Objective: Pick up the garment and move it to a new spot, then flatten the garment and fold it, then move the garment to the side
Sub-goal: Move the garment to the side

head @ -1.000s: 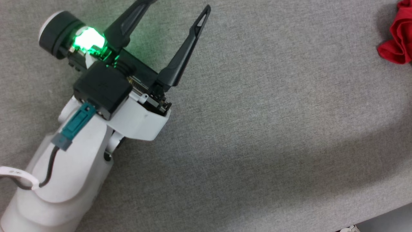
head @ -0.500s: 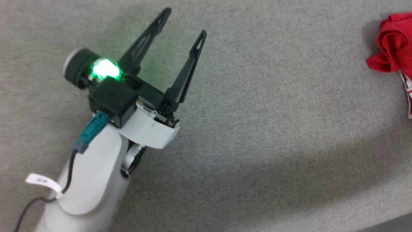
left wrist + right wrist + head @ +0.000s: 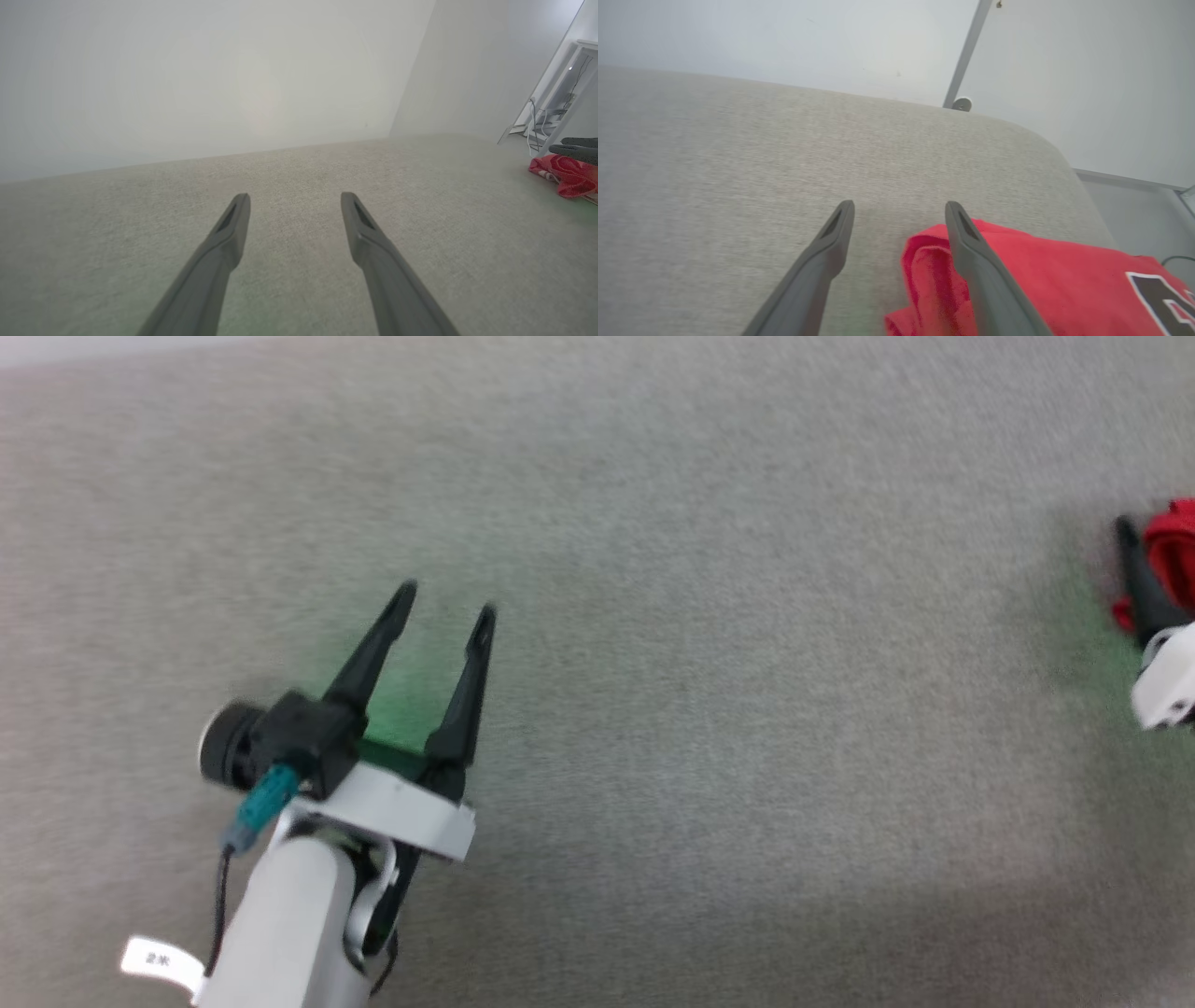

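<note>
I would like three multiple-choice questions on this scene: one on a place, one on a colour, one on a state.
1. In the head view, where is the garment?
A. right edge
B. centre
C. lower left
2. Its main colour?
A. blue
B. red
C. green
3. The left gripper is:
A. shut on cloth
B. shut, empty
C. open, empty

Answers: 1 A, it lies at that view's right edge; 2 B, the cloth is red; 3 C, its fingers stand apart with nothing between.

left pincer [image 3: 446, 599] parted, right pincer [image 3: 899, 207] parted
</note>
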You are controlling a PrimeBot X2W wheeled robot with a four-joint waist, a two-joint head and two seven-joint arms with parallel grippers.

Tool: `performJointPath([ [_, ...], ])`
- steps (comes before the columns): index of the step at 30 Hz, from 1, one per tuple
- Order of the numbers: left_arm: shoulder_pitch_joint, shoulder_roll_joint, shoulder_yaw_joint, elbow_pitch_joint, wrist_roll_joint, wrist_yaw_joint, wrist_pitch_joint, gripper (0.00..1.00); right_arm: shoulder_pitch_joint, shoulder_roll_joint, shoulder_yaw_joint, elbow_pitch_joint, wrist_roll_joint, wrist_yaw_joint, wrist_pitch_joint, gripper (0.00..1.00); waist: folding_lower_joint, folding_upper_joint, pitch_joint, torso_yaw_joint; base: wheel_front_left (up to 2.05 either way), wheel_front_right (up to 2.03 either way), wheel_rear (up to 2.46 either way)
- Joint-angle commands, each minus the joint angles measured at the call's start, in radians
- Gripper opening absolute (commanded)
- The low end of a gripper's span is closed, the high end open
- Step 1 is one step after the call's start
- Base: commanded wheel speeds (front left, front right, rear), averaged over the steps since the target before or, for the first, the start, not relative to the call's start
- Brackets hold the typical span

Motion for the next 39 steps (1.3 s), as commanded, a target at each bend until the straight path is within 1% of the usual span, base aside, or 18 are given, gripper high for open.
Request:
performJointPath([
  [1,0.021,-0.006,0.006,0.004,-0.004,-0.002,0.0,1.0,0.029,0.002,0.005,-0.006,0.008,-0.001,-0.009,1.0,0.0,0.0,-0.1,0.098,0.0,0.0,0.0],
  [5,0.093,-0.011,0.052,0.028,-0.007,-0.002,0.0,1.0,0.108,0.027,0.019,-0.044,0.025,-0.001,-0.054,1.0,0.0,0.0,-0.163,0.14,0.0,0.0,0.0],
  [10,0.185,-0.019,0.116,0.036,-0.007,-0.002,0.0,1.0,0.203,0.057,0.018,-0.085,0.041,-0.001,-0.097,1.0,0.0,0.0,-0.246,0.168,0.0,0.0,0.0],
  [13,0.241,-0.029,0.158,0.034,-0.01,-0.002,0.0,1.0,0.255,0.074,0.009,-0.112,0.042,-0.001,-0.114,1.0,0.0,0.0,-0.292,0.174,0.0,0.0,0.0],
  [21,0.363,-0.036,0.199,0.019,0.01,-0.002,0.0,1.0,0.383,0.103,-0.037,-0.178,0.036,-0.001,-0.131,1.0,0.0,0.0,-0.39,0.172,0.0,0.0,0.0],
  [29,0.439,-0.049,0.241,-0.029,0.026,-0.002,0.0,1.0,0.502,0.116,-0.086,-0.276,0.004,-0.001,-0.119,1.0,0.0,0.0,-0.432,0.163,0.0,0.0,0.0],
  [39,0.506,-0.07,0.244,-0.085,0.042,-0.002,0.0,1.0,0.651,0.155,-0.204,-0.428,-0.033,-0.001,-0.091,1.0,0.0,0.0,-0.461,0.162,0.0,0.0,0.0],
])
